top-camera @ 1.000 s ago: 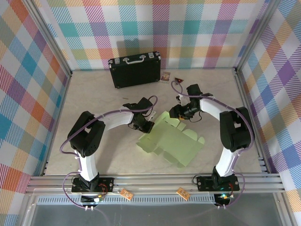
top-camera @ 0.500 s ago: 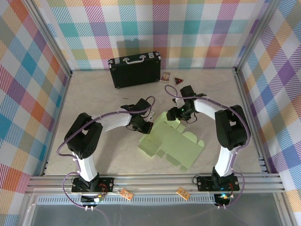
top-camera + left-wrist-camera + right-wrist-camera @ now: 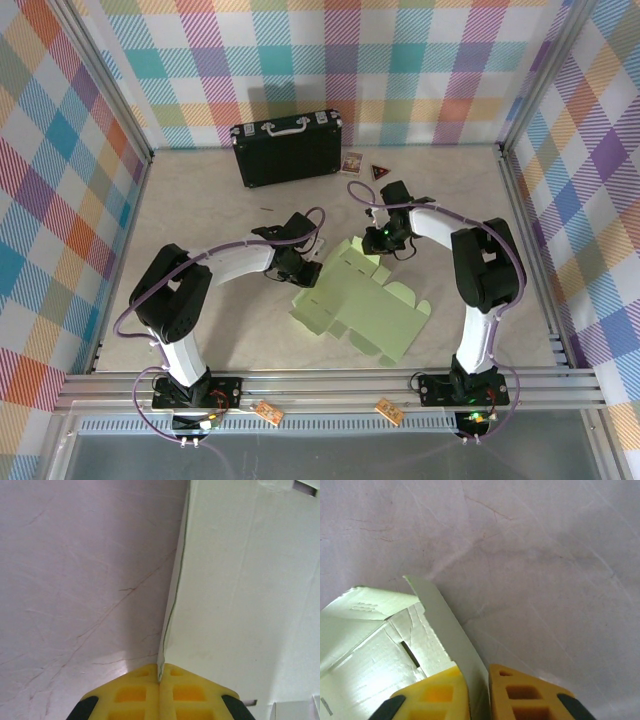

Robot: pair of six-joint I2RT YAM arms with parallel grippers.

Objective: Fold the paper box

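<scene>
The paper box is a pale green creased cut-out with flaps, lying mostly flat mid-table. My left gripper is at its far-left edge. In the left wrist view the yellow fingers are shut on the thin edge of the paper box, which runs up from the left gripper. My right gripper is at the far corner of the card. In the right wrist view a raised flap of the paper box passes between the yellow fingers, and the right gripper is closing on it.
A black case with a metal handle stands at the back. Two small cards lie to its right. Checkered walls close in the table on three sides, and an aluminium rail runs along the near edge.
My right gripper came down at the card's far corner and is closing on a flap. The left gripper, still shut on the edge, shifted slightly left, and the card moved with it.
</scene>
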